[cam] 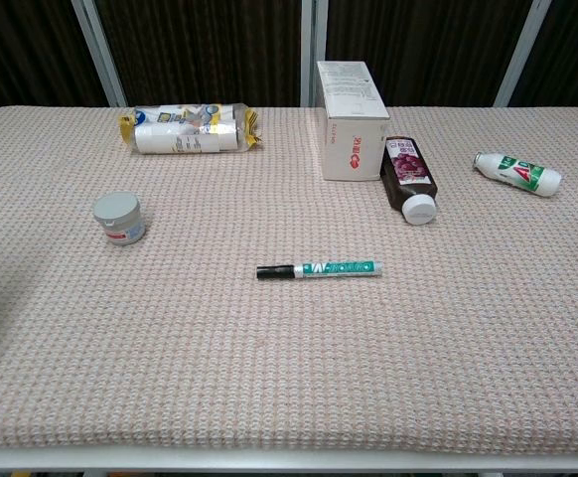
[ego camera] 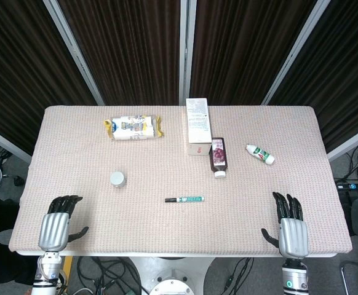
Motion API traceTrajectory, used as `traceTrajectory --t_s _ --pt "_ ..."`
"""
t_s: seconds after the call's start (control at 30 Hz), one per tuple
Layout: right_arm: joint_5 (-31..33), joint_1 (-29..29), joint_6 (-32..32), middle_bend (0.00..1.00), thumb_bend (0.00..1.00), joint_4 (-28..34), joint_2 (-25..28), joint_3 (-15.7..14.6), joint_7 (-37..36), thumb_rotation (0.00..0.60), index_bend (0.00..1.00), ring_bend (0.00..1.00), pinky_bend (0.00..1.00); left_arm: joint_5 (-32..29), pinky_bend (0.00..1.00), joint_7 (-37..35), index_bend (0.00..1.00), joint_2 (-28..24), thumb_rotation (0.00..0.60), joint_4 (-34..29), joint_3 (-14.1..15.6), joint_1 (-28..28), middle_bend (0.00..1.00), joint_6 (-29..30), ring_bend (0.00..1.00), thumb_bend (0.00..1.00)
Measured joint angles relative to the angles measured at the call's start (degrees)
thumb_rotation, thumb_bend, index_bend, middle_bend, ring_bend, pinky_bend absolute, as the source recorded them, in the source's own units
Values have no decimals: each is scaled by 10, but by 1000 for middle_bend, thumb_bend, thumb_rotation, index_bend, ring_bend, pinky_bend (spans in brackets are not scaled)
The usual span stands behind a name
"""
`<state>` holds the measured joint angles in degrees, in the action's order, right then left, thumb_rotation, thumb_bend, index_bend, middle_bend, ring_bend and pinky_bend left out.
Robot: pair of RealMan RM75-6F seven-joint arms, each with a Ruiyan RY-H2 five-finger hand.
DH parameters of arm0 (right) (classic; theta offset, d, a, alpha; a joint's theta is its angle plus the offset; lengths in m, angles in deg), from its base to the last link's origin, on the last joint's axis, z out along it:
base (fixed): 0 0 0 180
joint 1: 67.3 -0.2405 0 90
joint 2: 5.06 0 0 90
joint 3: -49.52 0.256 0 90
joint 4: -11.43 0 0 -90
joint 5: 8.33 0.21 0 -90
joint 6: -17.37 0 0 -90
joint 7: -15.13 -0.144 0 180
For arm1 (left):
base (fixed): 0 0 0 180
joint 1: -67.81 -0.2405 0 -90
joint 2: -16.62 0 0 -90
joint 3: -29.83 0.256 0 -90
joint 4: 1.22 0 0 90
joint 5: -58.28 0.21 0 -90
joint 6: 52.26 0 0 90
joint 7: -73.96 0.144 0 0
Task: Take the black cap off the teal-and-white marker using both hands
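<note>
1. Along the far side of my worktop (cam: 61,378), covered in a pinkish woven cloth, a yellow-and-white snack packet (cam: 188,130) lies on its side towards the left.
2. Nearer me on the left, a small grey-lidded jar (cam: 119,218) stands upright, well apart from the packet.
3. A white box (cam: 352,119) stands near the far middle.
4. Just beside the box's right side, a dark purple bottle (cam: 408,176) lies flat, white cap pointing my way.
5. Further right, a small white bottle with a green label (cam: 516,174) lies tilted.
</note>
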<state>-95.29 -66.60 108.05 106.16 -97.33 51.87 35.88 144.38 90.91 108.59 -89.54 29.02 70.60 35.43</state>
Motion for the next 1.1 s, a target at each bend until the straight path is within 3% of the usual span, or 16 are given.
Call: traceTrajectory --t_s 0.77,1.03,1.1 --pt "-11 -7 3 157 28 26 7 9 21 600 79 0 23 -2 148 -13 239 -4 600 -11 -3 4 218 -8 152 69" --pt "-10 -36 -29 213 28 80 51 30 92 600 116 86 179 0 148 -15 239 -4 600 -11 -2 2 219 -2 152 69" --pt "-10 -48 -40 246 28 101 63 39 120 600 164 195 317 0 148 -15 238 -4 600 -13 -4 2 218 -2 152 70"
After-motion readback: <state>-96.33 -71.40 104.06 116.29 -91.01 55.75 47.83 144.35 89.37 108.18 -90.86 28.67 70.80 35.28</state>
